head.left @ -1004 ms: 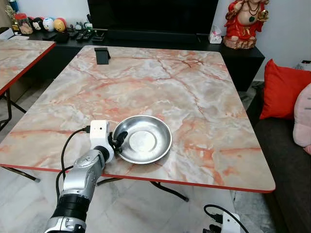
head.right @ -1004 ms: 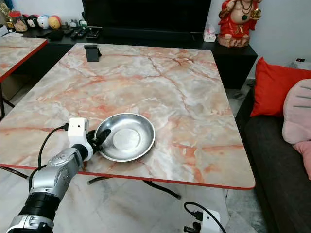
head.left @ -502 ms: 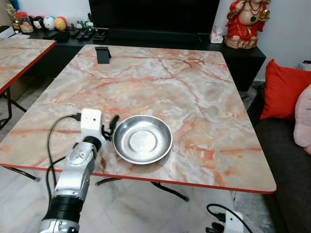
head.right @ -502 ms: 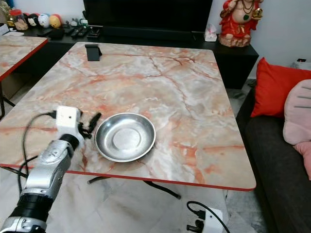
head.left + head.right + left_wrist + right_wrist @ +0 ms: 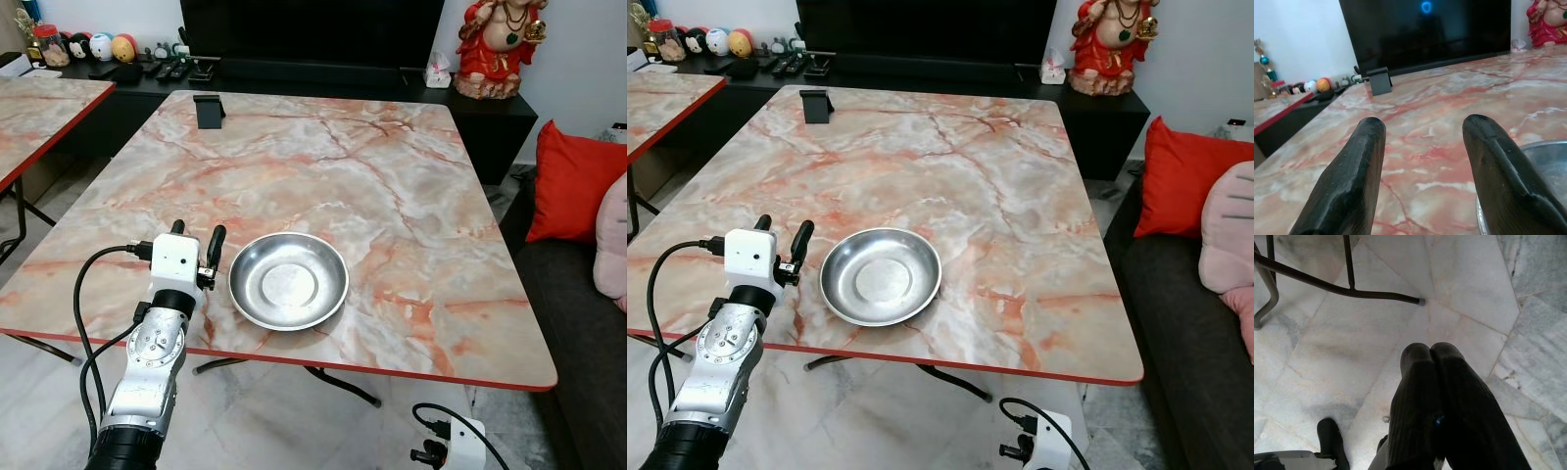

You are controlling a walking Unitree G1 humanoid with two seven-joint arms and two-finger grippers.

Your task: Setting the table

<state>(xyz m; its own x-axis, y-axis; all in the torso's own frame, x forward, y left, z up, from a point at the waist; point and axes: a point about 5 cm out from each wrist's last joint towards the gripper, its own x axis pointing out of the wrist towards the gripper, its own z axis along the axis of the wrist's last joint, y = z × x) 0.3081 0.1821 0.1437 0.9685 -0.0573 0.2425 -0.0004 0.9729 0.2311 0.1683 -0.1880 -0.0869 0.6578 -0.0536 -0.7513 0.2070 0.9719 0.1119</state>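
Note:
A shallow steel bowl [image 5: 287, 280] sits empty on the marble-patterned table [image 5: 323, 166], near its front edge. My left gripper [image 5: 197, 230] hovers just left of the bowl, open, with nothing between its fingers, which point toward the far side of the table. In the left wrist view the two black fingers [image 5: 1354, 176] stand wide apart and the bowl's rim [image 5: 1542, 147] shows beside one of them. My right gripper [image 5: 1431, 350] hangs shut over the tiled floor beside the table's legs [image 5: 1347, 289].
A small black stand [image 5: 207, 111] sits at the table's far left corner. A second marble table [image 5: 39, 108] stands to the left. A sofa with a red cushion [image 5: 573, 181] runs along the right. The white housing of my right gripper hangs over the floor.
My left gripper has let go of the bowl's rim, drawn back to the left and turned its open fingers toward the far side. The bowl stays in place.

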